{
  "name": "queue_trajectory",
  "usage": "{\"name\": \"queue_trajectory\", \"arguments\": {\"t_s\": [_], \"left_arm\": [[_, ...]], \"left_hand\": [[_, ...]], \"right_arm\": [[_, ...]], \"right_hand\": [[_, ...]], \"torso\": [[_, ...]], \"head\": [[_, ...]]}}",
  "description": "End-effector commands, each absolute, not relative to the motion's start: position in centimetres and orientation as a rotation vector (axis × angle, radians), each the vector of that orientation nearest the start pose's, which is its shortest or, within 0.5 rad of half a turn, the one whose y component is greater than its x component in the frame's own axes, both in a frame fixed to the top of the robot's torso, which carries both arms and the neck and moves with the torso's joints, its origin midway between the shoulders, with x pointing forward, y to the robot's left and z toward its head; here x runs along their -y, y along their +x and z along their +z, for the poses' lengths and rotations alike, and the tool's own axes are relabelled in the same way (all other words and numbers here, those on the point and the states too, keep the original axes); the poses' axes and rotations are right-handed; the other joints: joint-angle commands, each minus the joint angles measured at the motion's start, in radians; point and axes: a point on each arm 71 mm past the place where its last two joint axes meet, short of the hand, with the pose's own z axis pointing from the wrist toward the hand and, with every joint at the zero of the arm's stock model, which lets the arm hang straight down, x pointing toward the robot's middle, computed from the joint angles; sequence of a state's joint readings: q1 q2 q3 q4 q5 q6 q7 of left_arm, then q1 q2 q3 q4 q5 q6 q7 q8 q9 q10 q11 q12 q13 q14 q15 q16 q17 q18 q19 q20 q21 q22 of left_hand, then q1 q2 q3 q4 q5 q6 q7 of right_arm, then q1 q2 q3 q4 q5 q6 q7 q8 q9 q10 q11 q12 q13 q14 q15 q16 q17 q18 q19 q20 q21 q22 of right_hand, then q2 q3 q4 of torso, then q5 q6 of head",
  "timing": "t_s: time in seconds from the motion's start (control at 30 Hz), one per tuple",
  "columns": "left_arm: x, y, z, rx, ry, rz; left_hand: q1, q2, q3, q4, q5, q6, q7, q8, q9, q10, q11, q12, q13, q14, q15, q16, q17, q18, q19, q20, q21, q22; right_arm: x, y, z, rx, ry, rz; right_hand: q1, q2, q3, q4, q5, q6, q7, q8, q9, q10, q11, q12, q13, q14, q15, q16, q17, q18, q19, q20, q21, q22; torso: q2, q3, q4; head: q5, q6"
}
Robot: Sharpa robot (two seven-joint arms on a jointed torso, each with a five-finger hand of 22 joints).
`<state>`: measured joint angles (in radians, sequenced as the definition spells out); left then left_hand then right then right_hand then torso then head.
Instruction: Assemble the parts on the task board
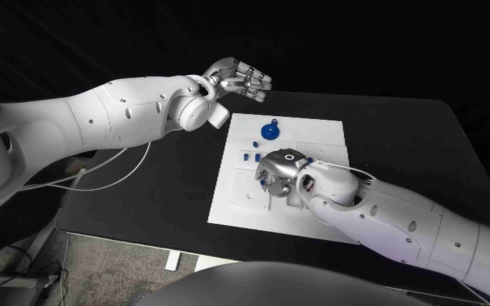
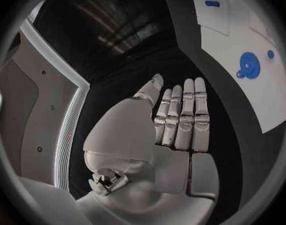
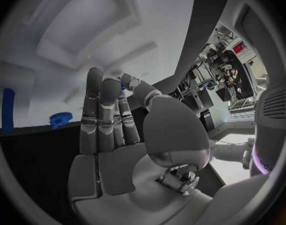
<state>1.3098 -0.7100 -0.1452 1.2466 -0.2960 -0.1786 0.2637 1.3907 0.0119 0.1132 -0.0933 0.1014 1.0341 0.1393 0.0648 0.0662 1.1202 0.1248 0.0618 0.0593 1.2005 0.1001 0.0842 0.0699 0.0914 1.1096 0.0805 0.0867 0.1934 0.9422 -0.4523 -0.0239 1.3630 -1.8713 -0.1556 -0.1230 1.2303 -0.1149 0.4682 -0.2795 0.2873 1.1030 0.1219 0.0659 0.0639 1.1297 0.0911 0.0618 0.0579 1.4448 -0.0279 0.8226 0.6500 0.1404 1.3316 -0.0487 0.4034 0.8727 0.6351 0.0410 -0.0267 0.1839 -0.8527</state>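
Robot arms meet over a black table (image 1: 153, 193), seen from the head camera. At left, the left hand (image 1: 240, 79) hangs in the air beyond the far left corner of the white task board (image 1: 235, 203), well clear of it, its fingers side by side and nearly straight, holding nothing; the left wrist camera shows the same flat, empty palm (image 2: 174, 122) with the board (image 2: 242, 30) off to one side. On the board's far end lies a round blue part (image 1: 270, 132) with a small blue piece just beside it, and the left wrist view picks out that disc (image 2: 249, 65). Nearer the middle, small blue parts (image 1: 248, 156) sit in the board's left portion. At right, the right hand (image 1: 281, 171) rests low over the board's centre, palm down. Its wrist camera shows the fingers (image 3: 99, 110) extended together close above the white surface, a blue toothed part (image 3: 60, 119) and a blue upright peg (image 3: 8, 110) beyond them; whether the fingertips pinch anything cannot be told.
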Motion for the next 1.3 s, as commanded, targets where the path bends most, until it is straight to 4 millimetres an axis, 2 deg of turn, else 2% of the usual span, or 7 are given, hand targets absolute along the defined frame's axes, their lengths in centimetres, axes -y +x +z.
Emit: {"name": "queue_trajectory", "arguments": {"t_s": [0.03, 0.13, 0.27, 0.6, 0.93, 1.13, 1.3], "left_arm": [[-21.3, 54.1, -17.8, -1.649, -0.763, -1.337], [-21.4, 54.2, -17.8, -1.650, -0.764, -1.336], [-21.4, 54.2, -17.8, -1.650, -0.764, -1.335], [-21.6, 54.2, -17.8, -1.650, -0.766, -1.331], [-21.9, 54.3, -17.8, -1.643, -0.766, -1.329], [-21.9, 54.3, -17.8, -1.643, -0.765, -1.331], [-21.8, 54.3, -17.8, -1.644, -0.763, -1.334]], "left_hand": [[0.002, 0.001, 0.005, -0.001, 0.002, -0.004, 0.005, -0.001, -0.001, 0.001, 0.002, -0.001, -0.001, 0.001, 0.001, -0.004, -0.001, -0.012, -0.003, 0.002, 0.005, -0.001], [0.002, 0.001, 0.005, -0.001, 0.002, -0.004, 0.005, -0.001, -0.001, 0.001, 0.002, -0.001, -0.001, 0.001, 0.001, -0.004, -0.001, -0.012, -0.003, 0.002, 0.005, -0.001], [0.004, 0.001, 0.005, 0.000, 0.003, -0.006, 0.005, -0.001, -0.001, 0.000, 0.002, 0.000, -0.001, 0.002, 0.000, -0.003, -0.001, -0.011, -0.003, 0.002, 0.006, -0.001], [0.004, 0.001, 0.005, 0.000, 0.003, -0.006, 0.005, -0.001, -0.001, 0.000, 0.002, 0.000, -0.001, 0.002, 0.000, -0.003, -0.001, -0.011, -0.003, 0.002, 0.006, -0.001], [0.008, 0.002, 0.006, -0.001, 0.003, -0.003, 0.005, -0.001, -0.001, 0.003, 0.001, -0.001, -0.001, 0.003, -0.001, -0.003, -0.001, -0.011, -0.002, 0.001, 0.008, -0.001], [0.007, 0.002, 0.006, -0.001, 0.003, -0.002, 0.005, 0.000, -0.001, 0.004, 0.001, 0.000, -0.001, 0.004, -0.001, -0.003, -0.001, -0.011, -0.002, 0.001, 0.008, -0.001], [0.007, 0.002, 0.006, -0.001, 0.003, -0.002, 0.005, 0.000, -0.001, 0.004, 0.001, 0.000, -0.001, 0.004, -0.001, -0.003, -0.001, -0.011, -0.002, 0.001, 0.008, -0.001]], "right_arm": [[3.8, 42.4, -30.3, -1.781, -0.595, 0.730], [4.0, 42.4, -30.2, -1.762, -0.571, 0.740], [4.4, 42.4, -29.8, -1.739, -0.546, 0.750], [6.5, 43.3, -26.8, -1.706, -0.458, 0.775], [11.3, 45.9, -22.8, -1.691, -0.402, 0.722], [13.9, 47.2, -22.7, -1.721, -0.386, 0.656], [14.6, 47.7, -23.1, -1.761, -0.388, 0.615]], "right_hand": [[0.006, -0.011, -0.033, 0.002, 0.023, -0.021, 0.003, -0.004, -0.001, -0.021, 0.004, -0.003, 0.000, -0.003, 0.007, 0.006, 0.000, 0.022, 0.004, 0.009, -0.013, -0.010], [0.039, -0.004, -0.153, 0.012, 0.034, -0.060, 0.005, -0.003, -0.001, -0.075, 0.012, -0.002, 0.000, -0.004, 0.012, 0.006, -0.005, 0.022, 0.027, 0.017, -0.052, -0.047], [0.072, -0.004, -0.237, 0.038, 0.033, -0.072, 0.004, -0.005, -0.002, -0.097, 0.016, -0.003, 0.000, -0.005, 0.014, 0.009, -0.009, 0.019, 0.055, 0.019, -0.092, -0.085], [0.076, -0.005, -0.245, 0.066, 0.017, -0.062, 0.002, -0.004, -0.002, -0.078, 0.013, -0.003, 0.000, -0.004, 0.014, 0.016, -0.008, 0.017, 0.069, 0.019, -0.109, -0.100], [0.058, 0.008, -0.225, 0.034, 0.017, -0.046, -0.001, -0.004, -0.002, -0.066, 0.010, -0.003, 0.000, -0.006, 0.012, 0.031, -0.002, 0.018, 0.070, 0.017, -0.103, -0.086], [0.062, 0.009, -0.258, 0.044, 0.013, -0.047, 0.000, -0.004, -0.001, -0.068, 0.010, -0.003, 0.000, -0.007, 0.013, 0.035, -0.003, 0.016, 0.074, 0.018, -0.112, -0.090], [0.067, 0.008, -0.280, 0.058, 0.010, -0.052, -0.002, -0.004, -0.001, -0.075, 0.010, -0.003, 0.000, -0.007, 0.013, 0.034, -0.004, 0.014, 0.077, 0.019, -0.120, -0.096]], "torso": [[0.000, 0.0010, -0.0002], [0.000, 0.0011, -0.0001], [0.000, 0.0010, 0.0001], [-0.001, 0.0003, -0.0017], [-0.003, 0.0005, -0.0037], [-0.002, 0.0006, -0.0030], [-0.001, 0.0011, -0.0017]], "head": [[-0.004, 0.001], [-0.008, 0.001], [-0.012, 0.003], [-0.030, 0.017], [-0.046, 0.029], [-0.046, 0.029], [-0.047, 0.026]]}}
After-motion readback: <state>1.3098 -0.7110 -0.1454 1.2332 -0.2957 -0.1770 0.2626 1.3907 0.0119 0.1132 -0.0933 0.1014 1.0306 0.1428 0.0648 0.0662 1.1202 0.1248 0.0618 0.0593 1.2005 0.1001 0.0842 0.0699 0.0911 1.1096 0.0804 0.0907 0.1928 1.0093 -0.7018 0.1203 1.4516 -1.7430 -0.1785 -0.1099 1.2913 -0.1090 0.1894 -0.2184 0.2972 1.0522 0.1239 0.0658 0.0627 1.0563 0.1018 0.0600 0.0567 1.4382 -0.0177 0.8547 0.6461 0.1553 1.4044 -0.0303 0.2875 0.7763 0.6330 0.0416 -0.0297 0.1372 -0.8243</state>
